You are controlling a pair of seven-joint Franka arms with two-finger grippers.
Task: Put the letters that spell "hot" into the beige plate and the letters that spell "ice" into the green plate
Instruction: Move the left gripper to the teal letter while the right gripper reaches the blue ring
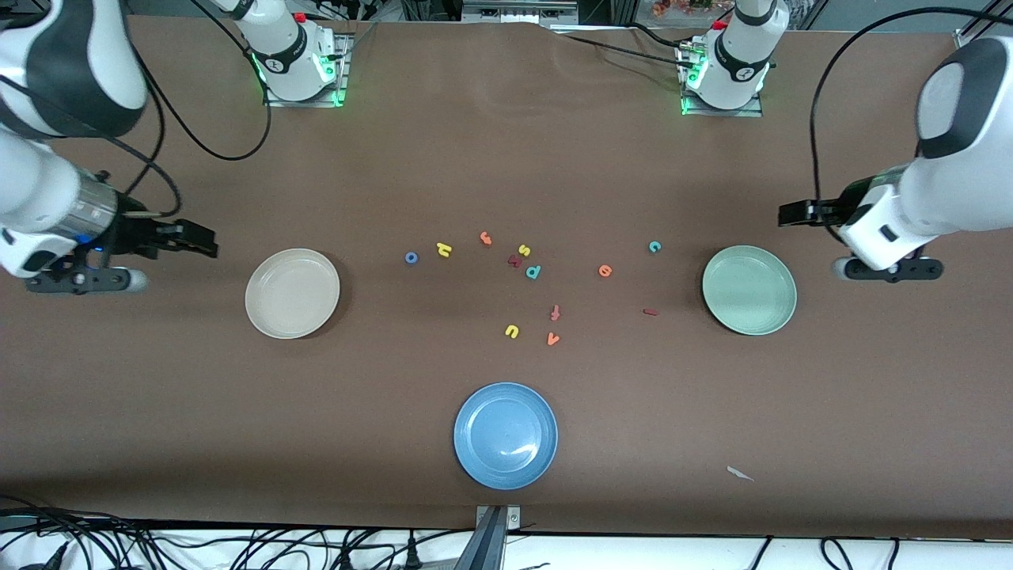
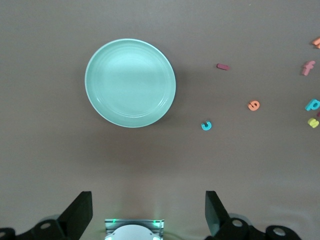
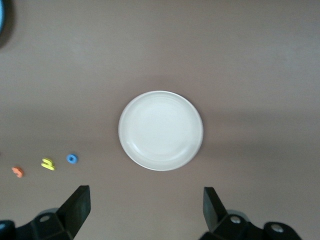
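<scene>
The beige plate (image 1: 292, 293) (image 3: 160, 130) lies toward the right arm's end and holds nothing. The green plate (image 1: 749, 290) (image 2: 130, 82) lies toward the left arm's end, also bare. Between them lie the blue o (image 1: 411, 257) (image 3: 72, 159), yellow h (image 1: 443, 250) (image 3: 48, 163), orange t (image 1: 485, 237) (image 3: 18, 171), orange e (image 1: 605, 271) (image 2: 253, 105), teal c (image 1: 654, 247) (image 2: 206, 125) and dark red i (image 1: 650, 312) (image 2: 223, 66). My left gripper (image 1: 785, 214) (image 2: 147, 200) hangs open over bare table beside the green plate. My right gripper (image 1: 207, 240) (image 3: 145, 202) hangs open beside the beige plate.
A blue plate (image 1: 506, 435) sits nearest the front camera. Other letters lie mid-table: yellow s (image 1: 523, 250), teal p (image 1: 533, 271), red-orange f (image 1: 555, 313), yellow u (image 1: 511, 331), orange v (image 1: 552, 339). A small white scrap (image 1: 740, 473) lies near the front edge.
</scene>
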